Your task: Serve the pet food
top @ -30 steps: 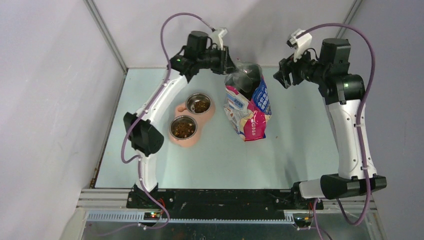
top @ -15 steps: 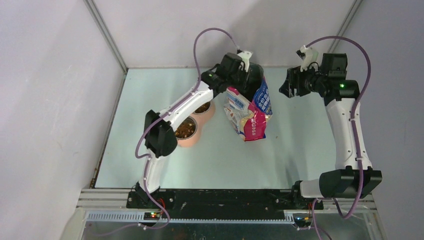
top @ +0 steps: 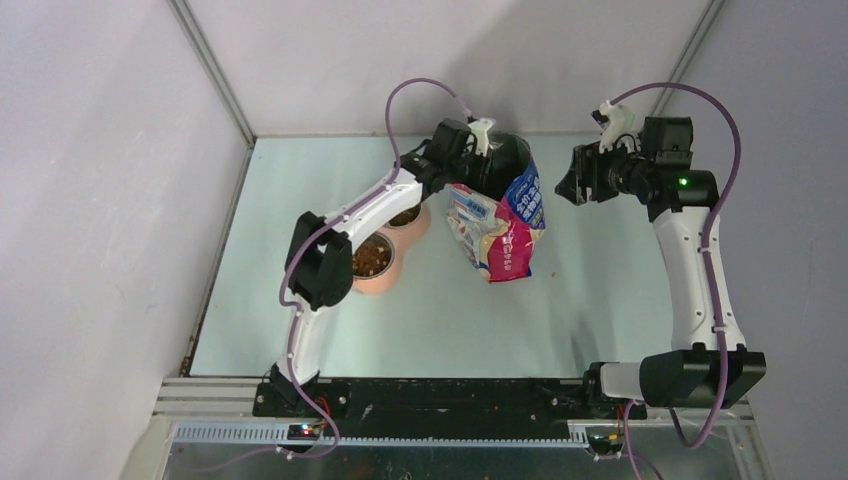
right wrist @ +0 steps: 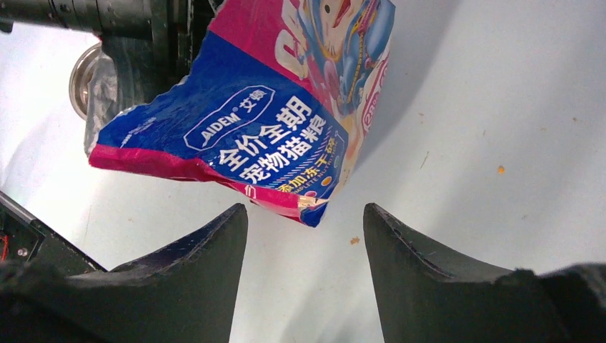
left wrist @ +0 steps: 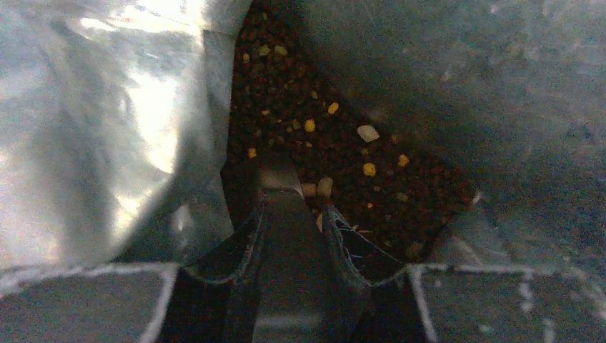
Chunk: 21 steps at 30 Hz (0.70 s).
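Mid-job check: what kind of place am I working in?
Probably a lab robot cell, not a home: blank grey partition walls enclose a pale table, with aluminium rail along its near edge.

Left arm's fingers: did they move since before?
Yes. The left fingers moved down into the cat food bag's open top, over the pet food.

A pale blue-green flat tabletop (top: pixel 600 300) carries two things. A pink plastic double feeder (top: pixel 372 281) with two round steel bowls sits left of centre. Close by to its right stands a pink, white and blue printed bag (top: pixel 500 235), leaning. A few tiny orange-brown crumbs (right wrist: pixel 499 169) lie scattered near the bag.
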Available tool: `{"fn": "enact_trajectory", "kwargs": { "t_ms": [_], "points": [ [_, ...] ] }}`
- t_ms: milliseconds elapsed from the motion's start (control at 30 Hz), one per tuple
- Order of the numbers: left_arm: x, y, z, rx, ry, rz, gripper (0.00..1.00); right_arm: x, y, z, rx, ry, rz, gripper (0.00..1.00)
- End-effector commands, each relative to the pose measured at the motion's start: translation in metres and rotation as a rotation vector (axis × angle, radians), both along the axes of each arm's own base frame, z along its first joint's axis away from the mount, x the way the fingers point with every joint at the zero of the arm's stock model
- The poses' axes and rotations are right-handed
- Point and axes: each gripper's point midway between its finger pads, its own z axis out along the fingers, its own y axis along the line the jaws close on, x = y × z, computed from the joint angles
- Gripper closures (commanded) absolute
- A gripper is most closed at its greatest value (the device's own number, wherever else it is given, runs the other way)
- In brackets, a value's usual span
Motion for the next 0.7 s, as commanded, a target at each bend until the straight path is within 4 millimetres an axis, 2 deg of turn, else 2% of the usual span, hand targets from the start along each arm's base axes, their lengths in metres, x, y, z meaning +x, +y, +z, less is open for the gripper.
{"fn": "enact_trajectory", "kwargs": {
  "t_ms": [0,33,67,133,333,500,667],
  "points": [
    [-0.066,-0.038,0.021,-0.285,0.363,-0.235,1.00,-0.003,0.001,0.016,0.014,-0.054,-0.004,0.37],
    [-0.066,-0.039,0.026,-0.324,0.392,-0.243,1.00,-0.004,0.001,0.016,0.012,-0.049,-0.005,0.37],
    [-0.064,-0.040,0.040,-0.400,0.432,-0.266,1.00,-0.004,0.000,0.017,0.005,-0.054,-0.006,0.37],
    [-0.060,-0.037,0.051,-0.456,0.458,-0.282,1.00,-0.004,-0.002,0.017,-0.005,-0.054,-0.006,0.37],
    [-0.051,-0.023,0.069,-0.489,0.446,-0.279,1.00,-0.004,-0.006,0.017,-0.036,-0.056,-0.005,0.37],
    [-0.040,-0.009,0.101,-0.503,0.357,-0.266,1.00,0.001,-0.005,0.017,-0.031,-0.054,-0.004,0.37],
    [-0.035,0.003,0.122,-0.525,0.314,-0.272,1.00,0.006,-0.005,0.014,-0.027,-0.052,-0.007,0.37]
  ]
}}
